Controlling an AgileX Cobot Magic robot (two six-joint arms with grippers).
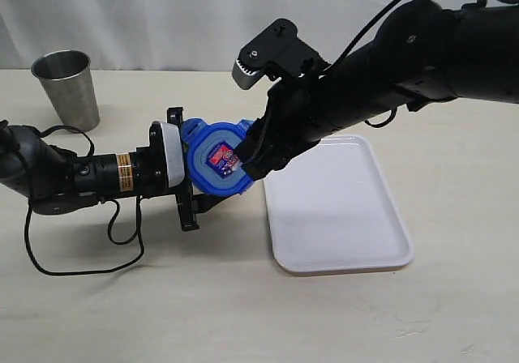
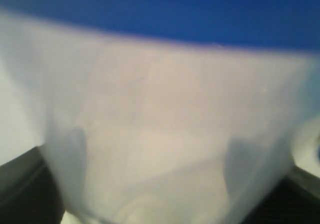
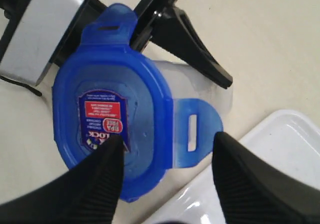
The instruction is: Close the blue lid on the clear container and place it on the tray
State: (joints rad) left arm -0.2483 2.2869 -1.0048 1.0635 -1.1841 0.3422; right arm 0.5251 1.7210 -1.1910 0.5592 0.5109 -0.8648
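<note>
Pale cream matte tabletop (image 1: 243, 318) fills most of the view, evenly lit with soft shadows — behind its far edge a white backdrop (image 1: 162, 14) with faint vertical folds, probably a hung curtain, hard to confirm.

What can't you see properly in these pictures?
The tall clear plastic container: a close blur in the left wrist view; in the exterior view the bright blue plastic lid covers it.
Lid's snap flaps: the right wrist view shows two sticking out; the rest are hidden, partly by the fingers of the right gripper.
Lid's small label: tiny in the exterior view, partly behind a finger in the right wrist view.
</note>
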